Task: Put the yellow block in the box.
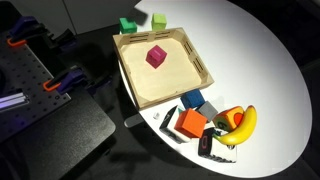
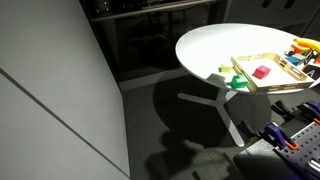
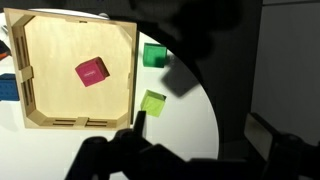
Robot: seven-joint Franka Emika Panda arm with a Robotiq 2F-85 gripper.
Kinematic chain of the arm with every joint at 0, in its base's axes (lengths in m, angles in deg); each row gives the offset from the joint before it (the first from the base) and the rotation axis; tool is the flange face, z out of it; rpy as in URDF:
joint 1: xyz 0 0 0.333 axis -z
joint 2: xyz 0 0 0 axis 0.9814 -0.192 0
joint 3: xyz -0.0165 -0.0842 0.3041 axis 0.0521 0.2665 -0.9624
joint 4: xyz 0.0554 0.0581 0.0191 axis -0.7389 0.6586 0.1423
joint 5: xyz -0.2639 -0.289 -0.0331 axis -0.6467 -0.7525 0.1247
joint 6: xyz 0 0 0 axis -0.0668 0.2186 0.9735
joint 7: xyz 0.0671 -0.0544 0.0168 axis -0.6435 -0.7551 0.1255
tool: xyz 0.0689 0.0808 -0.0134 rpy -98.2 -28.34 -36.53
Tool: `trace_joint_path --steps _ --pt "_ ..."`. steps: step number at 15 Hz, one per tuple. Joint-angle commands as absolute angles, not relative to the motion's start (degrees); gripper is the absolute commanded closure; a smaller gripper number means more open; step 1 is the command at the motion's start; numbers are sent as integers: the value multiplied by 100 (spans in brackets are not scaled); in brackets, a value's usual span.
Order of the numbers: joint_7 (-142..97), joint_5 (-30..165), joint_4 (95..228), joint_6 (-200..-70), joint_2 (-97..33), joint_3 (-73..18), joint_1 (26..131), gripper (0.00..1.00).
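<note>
Table (image 1: 270,70) white, round; room dark; yellow block (image 3: 152,102) beside box (image 3: 133,70); jaws open.

End effector (image 3: 188,160) low in the wrist view, dark blurred fingers (image 3: 105,158) spread apart.

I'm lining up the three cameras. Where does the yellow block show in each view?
In an exterior view: yellow block at top centre, just beyond the box's far rim, right of the green cube.
In an exterior view: a small pale spot at right, on the table left of the box.
Wrist view: centre, outside the box's right rim, below the green cube.
Shared landmark: the magenta cube inside the box.
</note>
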State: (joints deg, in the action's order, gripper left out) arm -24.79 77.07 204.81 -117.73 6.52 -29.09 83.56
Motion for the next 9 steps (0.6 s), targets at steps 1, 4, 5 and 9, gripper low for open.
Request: trace_joint_path --steps 1,4,5,9 --pt "-2332 7717 20004 -11687 -65 -2783 8369 0" --pt "-2257 7722 19803 -11635 -437 -2706 8383 0" --pt "-2268 7708 19740 -11603 -507 -2689 8390 0" --pt "-2377 7708 19906 -11762 -482 -2709 8368 0"
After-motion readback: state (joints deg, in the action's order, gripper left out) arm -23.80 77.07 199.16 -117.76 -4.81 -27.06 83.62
